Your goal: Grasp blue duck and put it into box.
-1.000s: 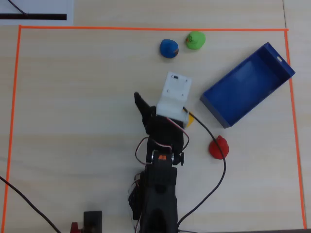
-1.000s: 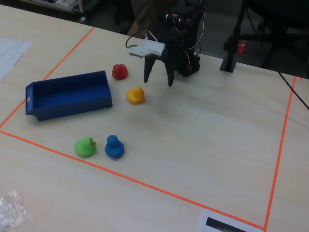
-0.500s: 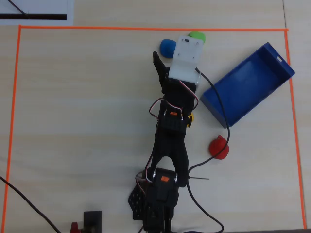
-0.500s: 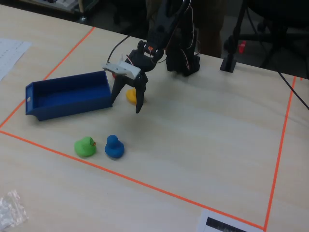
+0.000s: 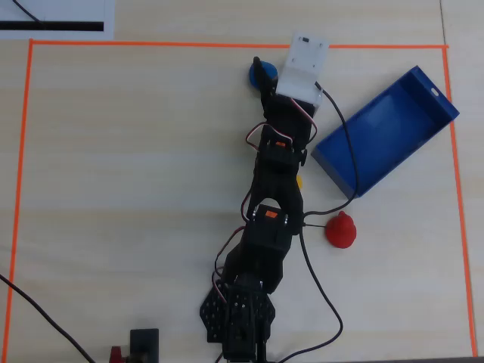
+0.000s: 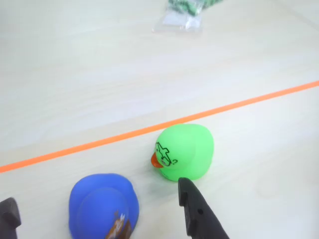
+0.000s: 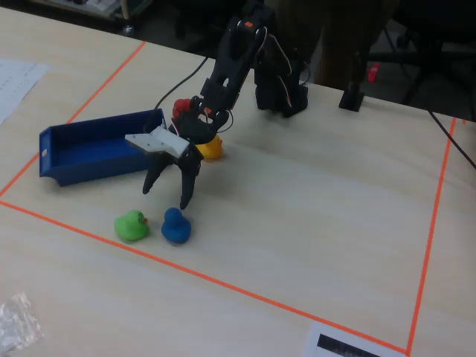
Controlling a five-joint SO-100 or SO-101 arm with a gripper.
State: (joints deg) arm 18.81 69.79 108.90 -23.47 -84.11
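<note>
The blue duck (image 7: 175, 225) sits on the table just inside the orange tape line, next to the green duck (image 7: 131, 225). My gripper (image 7: 165, 195) is open and hangs just above them, closer to the blue one. In the wrist view the blue duck (image 6: 103, 206) lies between my two black fingers, with the gripper (image 6: 96, 191) open and not touching it. One fingertip (image 6: 192, 199) stands close to the green duck (image 6: 184, 152). In the overhead view the blue duck (image 5: 255, 73) peeks out beside the gripper (image 5: 272, 76). The dark-blue box (image 7: 89, 169) stands empty to the left in the fixed view and also shows in the overhead view (image 5: 414, 79).
A yellow duck (image 7: 210, 149) and a red duck (image 7: 181, 109) sit under the arm near the box; the red duck (image 5: 342, 231) is plain in the overhead view. Orange tape (image 6: 99, 141) borders the work area. A clear plastic bag (image 6: 184, 12) lies beyond the tape.
</note>
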